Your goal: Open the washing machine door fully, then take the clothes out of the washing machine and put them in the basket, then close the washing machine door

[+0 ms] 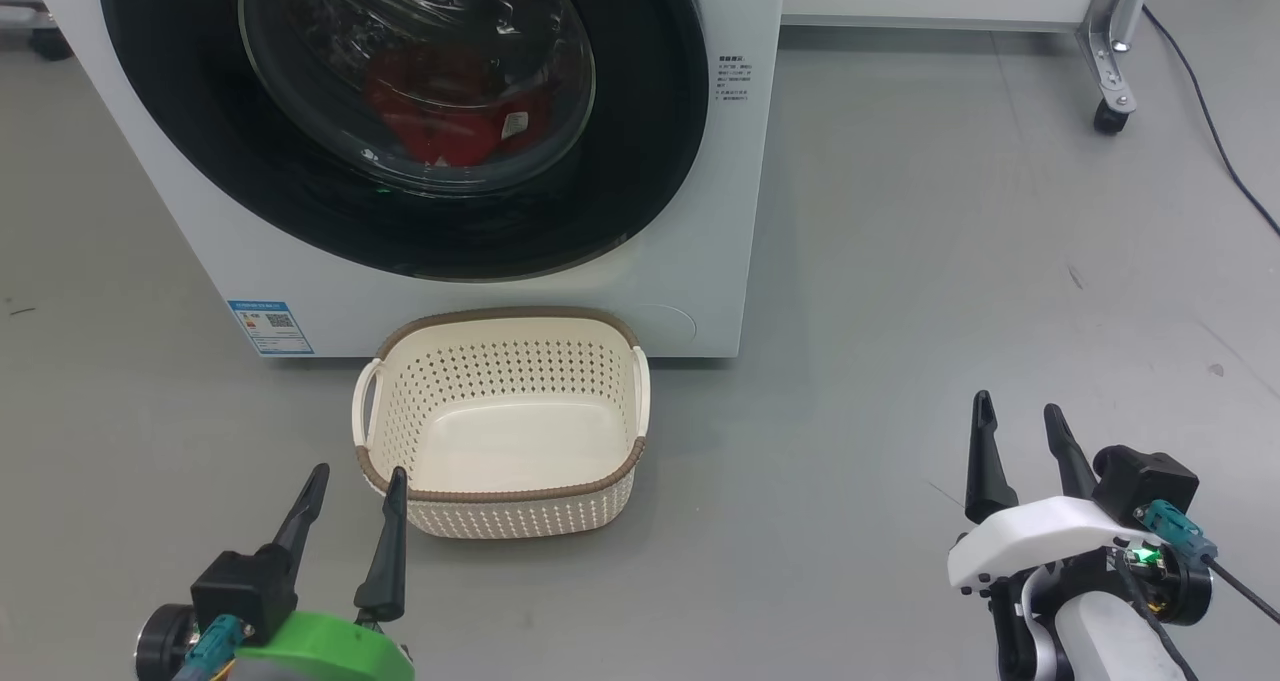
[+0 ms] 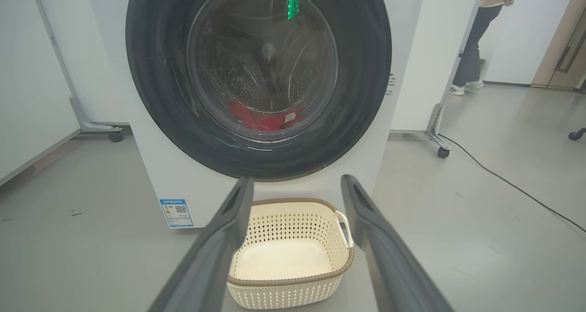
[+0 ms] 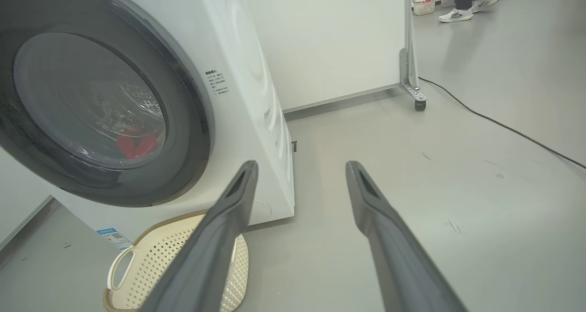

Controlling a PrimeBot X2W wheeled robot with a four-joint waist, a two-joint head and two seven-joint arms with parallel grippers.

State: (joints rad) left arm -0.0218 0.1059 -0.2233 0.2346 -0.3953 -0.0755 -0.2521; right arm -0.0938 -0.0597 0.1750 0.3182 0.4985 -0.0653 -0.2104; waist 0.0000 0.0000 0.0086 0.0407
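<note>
1. We log the washing machine door (image 1: 640, 131) closed flush on the washing machine (image 1: 720, 211); the clothes (image 1: 440, 111) lie low in the drum, behind the glass.
2. The basket (image 1: 520, 516) stands on the floor (image 1: 900, 311), just before the machine, below the door.
3. Left claw (image 1: 359, 473): fingers spread, gripping nothing, just beside the basket's near left corner.
4. Right claw (image 1: 1018, 403): fingers spread, gripping nothing, well right of the basket.

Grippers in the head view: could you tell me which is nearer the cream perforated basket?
The green-bodied left gripper: its fingers sit beside the basket's near corner, while the white-bodied right gripper stands apart.
</note>
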